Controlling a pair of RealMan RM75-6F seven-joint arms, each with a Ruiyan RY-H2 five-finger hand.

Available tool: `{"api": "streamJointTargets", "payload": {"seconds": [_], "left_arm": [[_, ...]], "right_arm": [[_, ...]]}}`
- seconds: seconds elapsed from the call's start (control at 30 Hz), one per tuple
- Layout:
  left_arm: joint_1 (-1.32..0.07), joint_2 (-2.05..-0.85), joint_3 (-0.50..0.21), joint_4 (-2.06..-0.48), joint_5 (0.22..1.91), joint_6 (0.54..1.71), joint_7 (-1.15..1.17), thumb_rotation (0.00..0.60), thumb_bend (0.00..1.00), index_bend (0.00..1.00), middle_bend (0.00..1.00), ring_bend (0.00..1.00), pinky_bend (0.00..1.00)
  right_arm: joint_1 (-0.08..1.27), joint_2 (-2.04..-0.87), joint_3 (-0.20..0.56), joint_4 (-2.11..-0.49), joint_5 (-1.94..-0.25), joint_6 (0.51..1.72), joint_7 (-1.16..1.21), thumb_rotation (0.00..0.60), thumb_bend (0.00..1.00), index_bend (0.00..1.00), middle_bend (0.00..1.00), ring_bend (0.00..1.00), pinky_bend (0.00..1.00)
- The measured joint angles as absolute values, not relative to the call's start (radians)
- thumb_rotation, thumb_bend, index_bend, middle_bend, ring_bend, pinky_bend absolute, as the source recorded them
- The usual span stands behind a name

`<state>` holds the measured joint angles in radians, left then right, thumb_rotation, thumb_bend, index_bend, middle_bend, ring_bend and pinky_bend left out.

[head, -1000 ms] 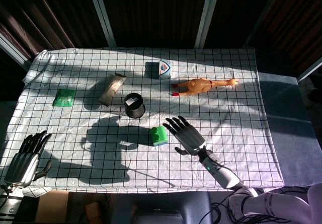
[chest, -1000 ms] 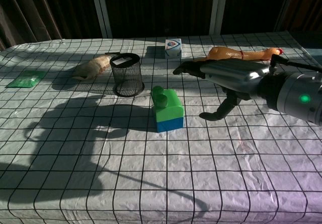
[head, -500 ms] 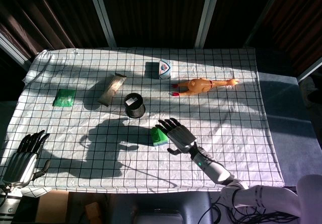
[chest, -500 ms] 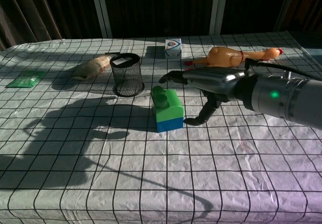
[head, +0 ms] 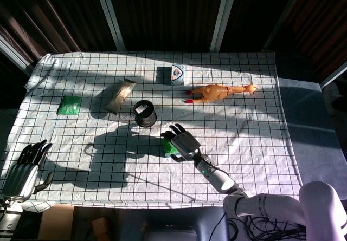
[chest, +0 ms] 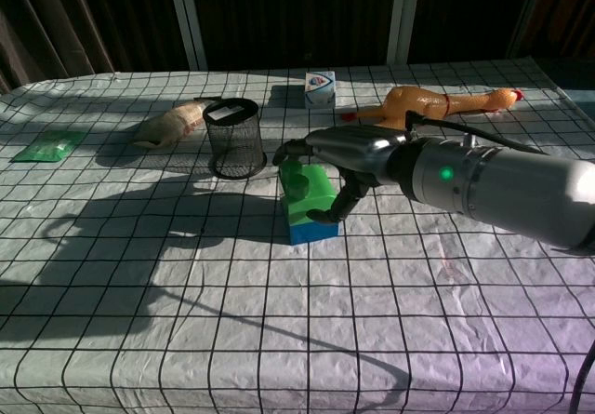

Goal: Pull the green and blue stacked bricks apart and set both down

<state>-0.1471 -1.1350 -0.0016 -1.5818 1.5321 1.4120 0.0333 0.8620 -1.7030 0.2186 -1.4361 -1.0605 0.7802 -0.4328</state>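
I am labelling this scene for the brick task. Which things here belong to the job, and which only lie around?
For the job:
green brick
blue brick
right hand, over the stack
left hand, at the table edge

Lying around:
mesh cup
rubber chicken
small carton
green packet
tan wrapped packet

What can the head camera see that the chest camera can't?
Only the head view shows the left hand, open at the table's near-left corner, away from everything. Only the chest view shows the blue brick under the green brick, still stacked. Both show the right hand over the bricks, fingers spread above and thumb curled at the side, plus the black mesh cup, the rubber chicken and the small white box.
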Motion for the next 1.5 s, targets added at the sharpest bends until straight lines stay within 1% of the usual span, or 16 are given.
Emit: {"api": "streamJointTargets", "payload": {"seconds": [0.07,0.2,0.3,0.43,0.53,0.63,0.73,0.83,0.93,1.07,1.17,1.27,1.37,1.5], "left_arm": [[-0.147,-1.134,-0.001,-1.583,1.533,1.412,0.033,0.600,0.41,0.00,0.00,0.00,0.05],[-0.147,-1.134,0.000,-1.583,1.534,1.410,0.032,0.600,0.41,0.00,0.00,0.00,0.05],[-0.147,-1.133,0.000,-1.583,1.533,1.410,0.031,0.600,0.41,0.00,0.00,0.00,0.05],[-0.148,-1.130,0.003,-1.585,1.537,1.408,0.022,0.600,0.41,0.00,0.00,0.00,0.05],[-0.152,-1.125,0.006,-1.583,1.549,1.404,-0.007,0.600,0.41,0.00,0.00,0.00,0.05],[-0.163,-1.120,0.010,-1.572,1.566,1.395,-0.077,0.600,0.41,0.00,0.00,0.00,0.07],[-0.179,-1.120,0.010,-1.544,1.585,1.387,-0.194,0.600,0.41,0.00,0.01,0.00,0.07],[-0.198,-1.139,0.007,-1.496,1.611,1.392,-0.353,0.600,0.39,0.00,0.01,0.00,0.07],[-0.219,-1.174,0.006,-1.438,1.637,1.401,-0.559,0.600,0.37,0.00,0.01,0.00,0.07],[-0.256,-1.245,0.011,-1.342,1.669,1.407,-0.909,0.600,0.36,0.00,0.01,0.00,0.06],[-0.292,-1.307,0.018,-1.266,1.691,1.403,-1.153,0.600,0.36,0.00,0.00,0.00,0.06],[-0.339,-1.380,0.026,-1.199,1.712,1.392,-1.343,0.600,0.35,0.00,0.01,0.00,0.06],[-0.394,-1.449,0.035,-1.164,1.728,1.373,-1.472,0.600,0.35,0.00,0.03,0.00,0.06],[-0.454,-1.501,0.045,-1.155,1.733,1.327,-1.552,0.600,0.34,0.00,0.03,0.00,0.07]], "right_arm": [[0.864,-1.708,0.216,-1.433,-1.062,0.795,-0.432,0.600,0.35,0.32,0.29,0.06,0.06],[0.864,-1.721,0.210,-1.420,-1.070,0.825,-0.435,0.600,0.36,0.50,0.41,0.19,0.15],[0.865,-1.733,0.202,-1.408,-1.072,0.839,-0.440,0.600,0.38,0.61,0.48,0.26,0.20],[0.863,-1.745,0.198,-1.397,-1.089,0.869,-0.438,0.600,0.39,0.77,0.58,0.38,0.26],[0.852,-1.748,0.197,-1.399,-1.126,0.909,-0.416,0.600,0.39,0.86,0.64,0.45,0.31],[0.835,-1.734,0.198,-1.425,-1.184,0.958,-0.367,0.600,0.39,0.89,0.67,0.47,0.32],[0.816,-1.704,0.202,-1.475,-1.235,0.999,-0.299,0.600,0.39,0.90,0.68,0.47,0.32],[0.800,-1.664,0.214,-1.546,-1.255,1.014,-0.215,0.600,0.39,0.90,0.68,0.47,0.32],[0.790,-1.619,0.236,-1.620,-1.252,1.008,-0.126,0.600,0.39,0.90,0.68,0.47,0.32],[0.790,-1.565,0.287,-1.693,-1.218,0.977,-0.034,0.600,0.39,0.90,0.68,0.47,0.32],[0.797,-1.563,0.312,-1.709,-1.199,0.964,-0.001,0.600,0.39,0.90,0.68,0.47,0.32],[0.810,-1.572,0.325,-1.711,-1.194,0.959,0.012,0.600,0.39,0.90,0.68,0.47,0.32],[0.824,-1.587,0.334,-1.709,-1.191,0.951,0.031,0.600,0.39,0.90,0.68,0.47,0.32],[0.844,-1.609,0.346,-1.706,-1.184,0.947,0.033,0.600,0.39,0.90,0.68,0.47,0.32]]}}
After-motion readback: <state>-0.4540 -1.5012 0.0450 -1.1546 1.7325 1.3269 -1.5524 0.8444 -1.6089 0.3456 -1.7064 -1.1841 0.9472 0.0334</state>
